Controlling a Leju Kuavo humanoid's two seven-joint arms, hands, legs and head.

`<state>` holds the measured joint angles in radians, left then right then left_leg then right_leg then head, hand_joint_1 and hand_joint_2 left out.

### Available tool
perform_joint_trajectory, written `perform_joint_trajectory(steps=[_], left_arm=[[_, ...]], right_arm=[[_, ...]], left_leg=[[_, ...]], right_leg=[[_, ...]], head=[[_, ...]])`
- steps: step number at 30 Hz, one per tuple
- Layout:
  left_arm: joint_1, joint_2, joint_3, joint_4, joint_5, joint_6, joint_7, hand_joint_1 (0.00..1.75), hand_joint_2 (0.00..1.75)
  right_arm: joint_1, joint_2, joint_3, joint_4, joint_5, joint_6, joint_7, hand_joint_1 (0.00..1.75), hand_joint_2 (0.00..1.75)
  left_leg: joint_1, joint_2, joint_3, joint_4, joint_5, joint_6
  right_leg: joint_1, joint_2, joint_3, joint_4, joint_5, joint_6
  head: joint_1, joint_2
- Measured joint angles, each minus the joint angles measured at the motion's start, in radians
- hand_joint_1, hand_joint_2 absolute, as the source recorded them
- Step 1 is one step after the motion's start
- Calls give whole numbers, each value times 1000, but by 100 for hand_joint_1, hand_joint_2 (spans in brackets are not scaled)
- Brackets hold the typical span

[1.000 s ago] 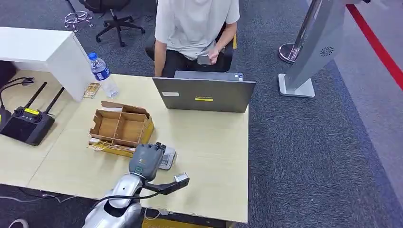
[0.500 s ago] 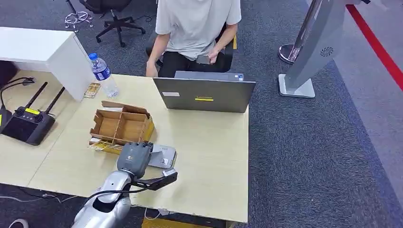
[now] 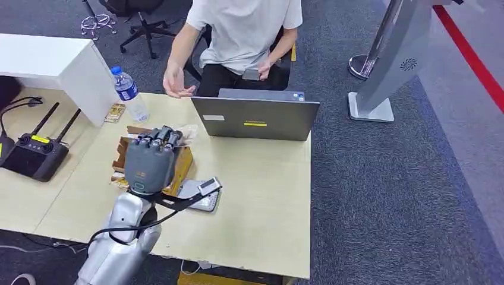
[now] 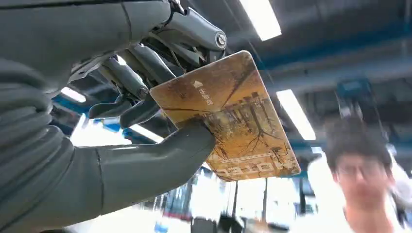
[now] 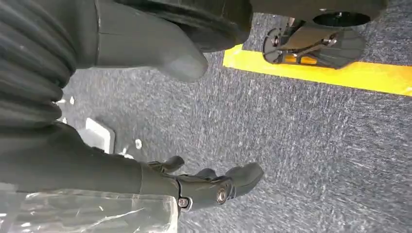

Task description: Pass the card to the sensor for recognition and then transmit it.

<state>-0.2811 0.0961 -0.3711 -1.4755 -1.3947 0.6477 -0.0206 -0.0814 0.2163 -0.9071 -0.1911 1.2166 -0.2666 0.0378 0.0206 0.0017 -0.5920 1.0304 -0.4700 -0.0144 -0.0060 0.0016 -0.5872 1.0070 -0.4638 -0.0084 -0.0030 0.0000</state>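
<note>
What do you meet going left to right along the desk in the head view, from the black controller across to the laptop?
Black controller → water bottle → cardboard divider box, with the left robot hand raised over it → card sensor → laptop.

The left arm (image 3: 116,246) is a rounded silver shell with a black cable looping along its wrist. Its left hand (image 3: 151,163) has a matte grey back bearing a small green marking, and darker fingers (image 4: 128,77) with metal links and round screw heads. The right hand (image 5: 160,58) shows a grey ribbed cover, a thick grey thumb and dark fingers.
</note>
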Motion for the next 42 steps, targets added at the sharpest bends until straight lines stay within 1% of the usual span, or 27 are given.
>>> perform_joint_trajectory(steps=[2, 3, 4, 7, 9, 11, 14, 15, 18, 21, 27, 30, 33, 37, 39, 42], left_arm=[[-71, 1, 37, 10, -19, -38, 19, 175, 175], [-119, 3, 56, 34, -26, -61, 31, 175, 175], [-164, 6, 75, 72, -36, -70, 42, 175, 175], [-315, 26, 120, 224, -91, -61, 74, 175, 175], [-432, 43, 137, 365, -119, -61, 93, 175, 175], [-542, 58, 156, 496, -124, -63, 94, 175, 175], [-635, 61, 159, 603, -127, -84, 105, 175, 175], [-657, 60, 159, 631, -127, -90, 110, 0, 175], [-709, 55, 159, 693, -122, -127, 107, 0, 175], [-733, 47, 159, 713, -104, -148, 105, 0, 175], [-724, 40, 159, 705, -58, -146, 80, 0, 175], [-687, 38, 159, 644, -22, -153, 60, 0, 175], [-647, 34, 159, 567, -3, -173, 57, 0, 175], [-574, 34, 158, 431, 36, -214, 36, 0, 175], [-503, 41, 145, 308, 64, -255, 18, 0, 175], [-374, 70, 111, 121, 74, -280, 10, 0, 175]], right_arm=[[-1, 0, 5, 0, 10, 11, 0, 0, 175], [-1, 0, 7, 0, 15, 16, 0, 0, 175], [-2, 0, 10, 0, 23, 18, 0, 0, 175], [-3, 0, 23, 0, 43, 19, 5, 0, 175], [-5, 0, 29, 0, 58, 20, 9, 0, 175], [-6, 0, 36, 0, 62, 22, 12, 0, 175], [-7, 0, 41, 0, 64, 26, 14, 0, 175], [-8, 0, 44, 0, 67, 28, 14, 0, 0], [-11, 0, 45, 0, 64, 29, 14, 0, 0], [-11, 0, 45, 1, 60, 30, 7, 0, 0], [-8, 0, 45, 3, 54, 35, -3, 0, 0], [-7, 0, 45, 3, 50, 34, -3, 0, 0], [-6, 0, 44, 3, 39, 32, 0, 0, 0], [-6, 0, 40, 3, 29, 25, 0, 0, 0], [-5, 0, 28, 3, 9, 14, 0, 0, 0], [-4, 0, 12, 3, -13, 5, -2, 0, 0]], left_leg=[[0, 0, 0, 0, 1, 1], [0, -1, 0, 0, 2, 0], [0, -1, 0, 0, 3, 0], [0, 0, 0, 0, 5, -1], [1, -1, -1, 0, 7, -2], [1, 0, -1, 0, 8, -2], [0, -1, -2, 0, 8, -2], [0, -1, -3, 0, 8, -2], [0, -1, -3, 0, 8, -2], [0, 0, -3, 0, 8, -2], [0, 0, -3, 0, 8, -2], [0, 0, -3, 0, 8, -2], [0, 0, -3, 0, 8, -2], [0, 0, -3, 0, 7, -1], [-1, 0, -4, 0, 7, -1], [0, 2, -4, 0, 5, 0]], right_leg=[[0, 0, 0, 0, 1, 0], [0, -1, 0, 0, 1, 1], [0, -1, 0, 0, 2, 0], [0, 0, 0, 1, 4, -1], [1, 0, -1, 1, 5, -2], [1, 2, -2, 1, 7, -1], [1, 0, -2, 1, 7, -1], [1, 0, -2, 1, 7, -1], [0, 1, -3, 1, 7, 0], [0, 1, -3, 1, 7, 0], [0, 1, -3, 1, 7, 0], [0, 1, -3, 1, 7, 0], [0, 1, -3, 1, 7, 0], [0, 1, -3, 1, 7, 0], [0, 1, -3, 0, 6, 0], [0, 2, -4, 0, 6, 0]], head=[[0, 0], [0, 0], [0, 0], [0, 0], [0, 0], [-1, 0], [-1, 0], [-1, 0], [-1, 0], [-1, 0], [-1, 0], [-1, 0], [-1, 0], [-2, 0], [-1, 0], [0, 0]])
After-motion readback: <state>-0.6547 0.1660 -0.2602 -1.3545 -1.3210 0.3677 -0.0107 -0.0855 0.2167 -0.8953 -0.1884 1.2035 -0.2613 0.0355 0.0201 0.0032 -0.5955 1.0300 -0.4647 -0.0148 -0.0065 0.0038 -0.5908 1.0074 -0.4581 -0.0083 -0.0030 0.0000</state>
